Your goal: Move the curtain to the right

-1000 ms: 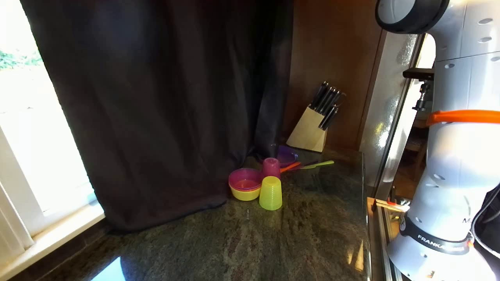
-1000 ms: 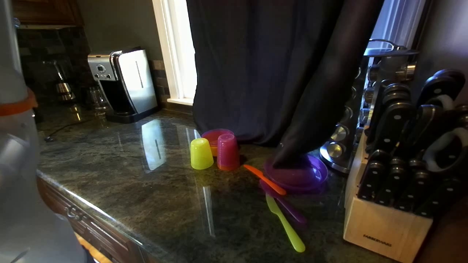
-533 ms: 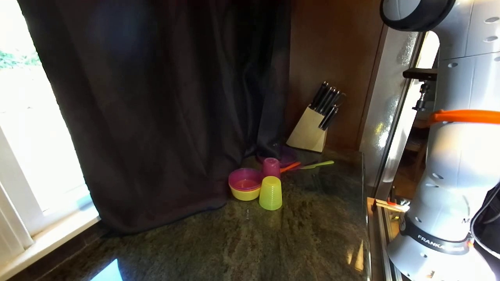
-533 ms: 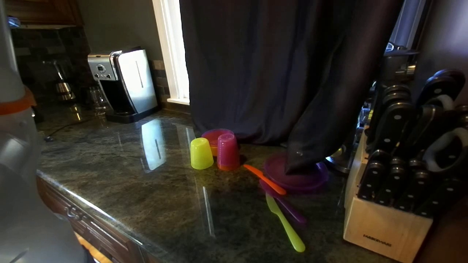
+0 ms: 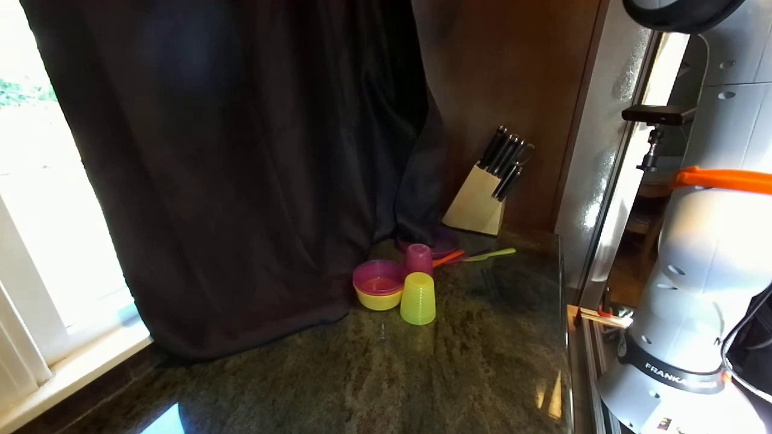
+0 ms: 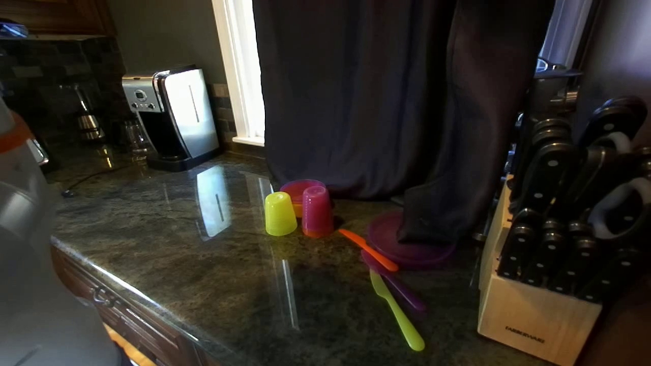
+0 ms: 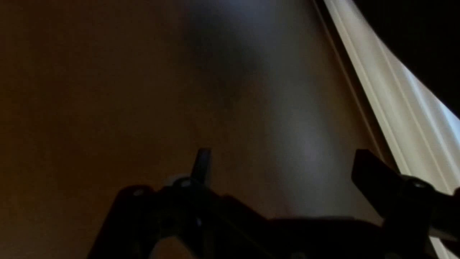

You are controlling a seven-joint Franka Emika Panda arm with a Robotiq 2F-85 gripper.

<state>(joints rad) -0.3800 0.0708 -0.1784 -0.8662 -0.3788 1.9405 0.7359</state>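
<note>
In the wrist view, the hand is spread wide. In an exterior view, a knife block stands up front. Left of it lies a purple plate, partly under the dark curtain, which hangs farther back.

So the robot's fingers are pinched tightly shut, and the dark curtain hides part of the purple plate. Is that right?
Not quite: the fingers are open, standing apart with a gap between them, as the wrist view shows. The rest holds: in an exterior view, the dark curtain hides part of the purple plate.
</note>
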